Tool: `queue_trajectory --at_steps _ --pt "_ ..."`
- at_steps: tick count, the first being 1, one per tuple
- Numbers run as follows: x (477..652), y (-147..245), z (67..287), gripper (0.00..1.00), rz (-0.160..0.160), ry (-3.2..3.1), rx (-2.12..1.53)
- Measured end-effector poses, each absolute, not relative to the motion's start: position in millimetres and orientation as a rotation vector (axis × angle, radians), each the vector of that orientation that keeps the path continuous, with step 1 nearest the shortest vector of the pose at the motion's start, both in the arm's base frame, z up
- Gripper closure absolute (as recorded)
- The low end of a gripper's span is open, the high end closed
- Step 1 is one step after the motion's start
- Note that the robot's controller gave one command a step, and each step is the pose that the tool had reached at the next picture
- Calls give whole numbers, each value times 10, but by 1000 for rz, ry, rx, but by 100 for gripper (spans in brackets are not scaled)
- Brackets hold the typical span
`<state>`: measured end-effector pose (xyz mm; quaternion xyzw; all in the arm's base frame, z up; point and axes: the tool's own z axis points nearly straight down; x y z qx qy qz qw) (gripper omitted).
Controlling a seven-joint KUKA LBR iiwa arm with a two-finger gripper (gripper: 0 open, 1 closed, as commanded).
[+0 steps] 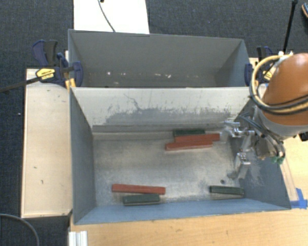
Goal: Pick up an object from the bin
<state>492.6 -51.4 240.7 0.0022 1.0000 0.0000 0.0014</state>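
Six bars in the bin [82, 152]. Tool [235, 177] hangs at 4 o'clock, just above the dark green bar [227, 191] at 5 o'clock. Can't tell whether it's apart or together. I'd straddle the bar's narrow width and descend square.

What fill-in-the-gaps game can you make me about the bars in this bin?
1. The grey bin holds ___ flat bars in all.
2. One back reddish-brown bar and the front-left reddish-brown bar each lie beside a dark ___ one.
3. The lone dark green bar, the one nearest the gripper, lies at the front ___ of the bin.

Missing words: six; green; right.
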Motion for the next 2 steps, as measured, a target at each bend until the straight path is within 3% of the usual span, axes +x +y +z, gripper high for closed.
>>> queue_trajectory --at_steps 1,2 --pt "4877 -725 1649 0 -1 3131 -140" --pt "4801 -910 1507 0 1 3133 -217"
